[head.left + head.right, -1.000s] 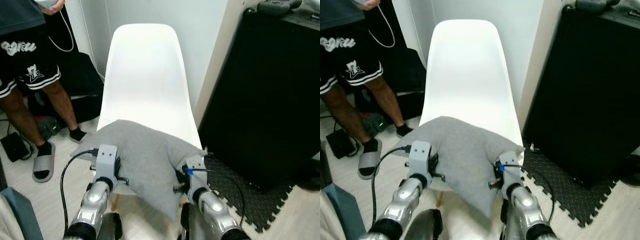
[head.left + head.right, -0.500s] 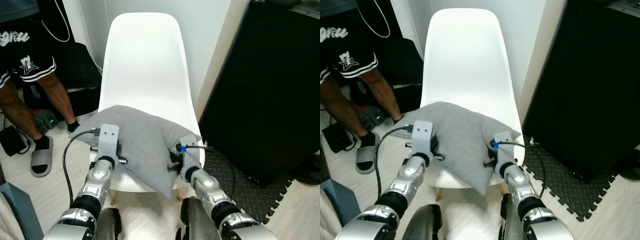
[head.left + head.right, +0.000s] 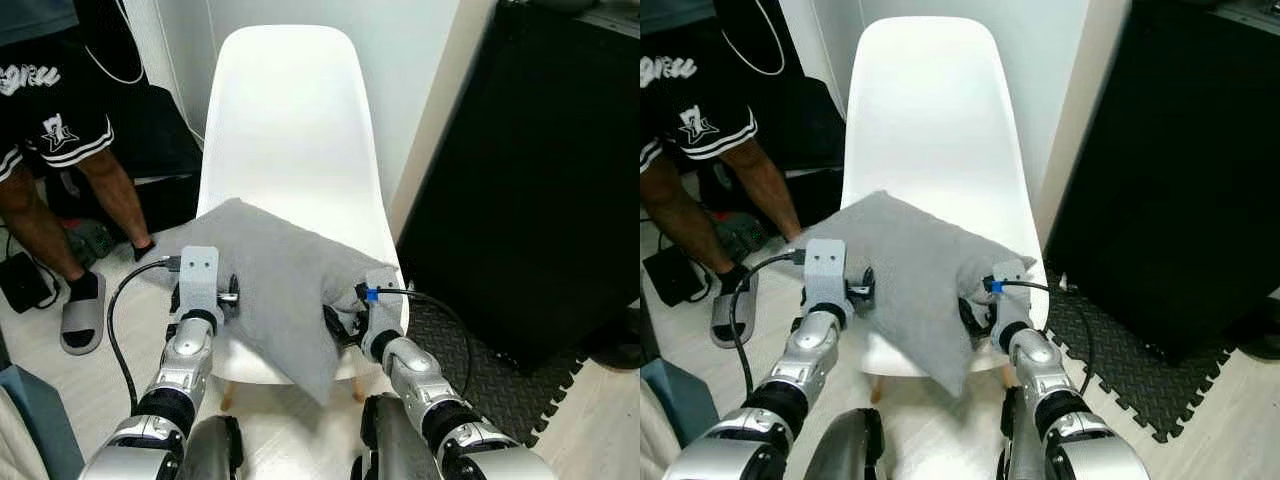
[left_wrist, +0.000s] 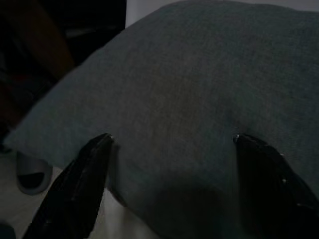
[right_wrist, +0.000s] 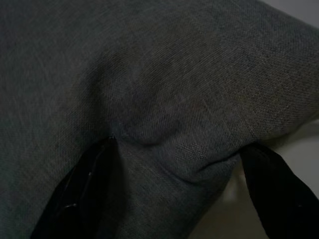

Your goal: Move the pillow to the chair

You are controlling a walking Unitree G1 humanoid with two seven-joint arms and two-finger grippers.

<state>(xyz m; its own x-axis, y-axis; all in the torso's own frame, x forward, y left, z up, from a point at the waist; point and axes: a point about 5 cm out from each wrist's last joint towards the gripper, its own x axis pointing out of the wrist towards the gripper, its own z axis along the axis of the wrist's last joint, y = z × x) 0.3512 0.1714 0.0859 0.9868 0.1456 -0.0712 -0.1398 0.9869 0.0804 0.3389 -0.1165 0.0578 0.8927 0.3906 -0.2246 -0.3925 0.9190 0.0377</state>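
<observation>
Your grey pillow [image 3: 275,285] is over the front of the white chair [image 3: 288,140], tilted, with one corner hanging down past the seat's front edge and another poking out toward the left side. Whether it already rests on the seat you can't quite tell from the head views.

Your left gripper [image 4: 172,149] is open at the left edge: in the left wrist view the two black fingers [image 4: 79,184] stand wide, straddling the fabric, tips pressed into it. Your left arm [image 3: 185,360] reaches up and forward from below, forearm nearly straight, white wrist block just beside the pillow's edge with a black cable looping off it.

Your right gripper [image 5: 182,159] is open at the right side, fingers [image 5: 84,186] splayed and dug into the cloth so it bunches into a fold between them. The right arm [image 3: 420,390] angles in from the lower right, wrist tucked against the pillow.

Beyond that, a person [image 3: 55,130] in black shorts and a slipper stands off to the left on the floor, and a large black cabinet [image 3: 530,180] sits right of the chair, over a dark foam mat [image 3: 480,390].
</observation>
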